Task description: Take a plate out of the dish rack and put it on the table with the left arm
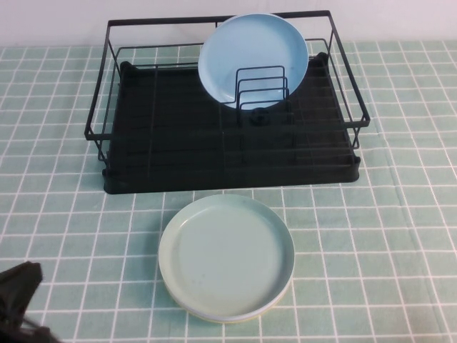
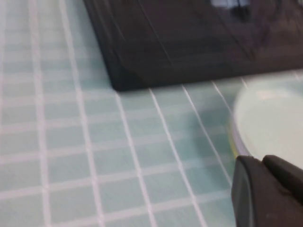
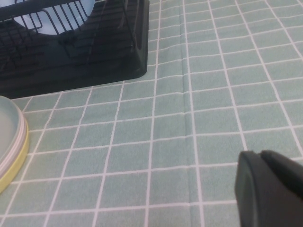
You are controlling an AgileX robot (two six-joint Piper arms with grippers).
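Note:
The mint-green plate (image 1: 227,256) lies flat on the table (image 1: 385,250), just in front of the dish rack (image 1: 178,153), on top of another plate. It also shows in the left wrist view (image 2: 277,118) and at the edge of the right wrist view (image 3: 5,125). My left arm (image 1: 18,300) is low at the near left corner, well left of the plate. My left gripper (image 2: 260,163) is shut and empty, hovering over the cloth beside the plate's rim. My right gripper (image 3: 259,158) is shut and empty over bare cloth to the right of the rack.
A sky-blue plate (image 1: 253,57) stands upright in the rack's wire dividers (image 1: 260,89) at the back right. Under the mint plate a pale pink and a yellow rim (image 3: 14,163) show. Open cloth lies to the left and right of the plates.

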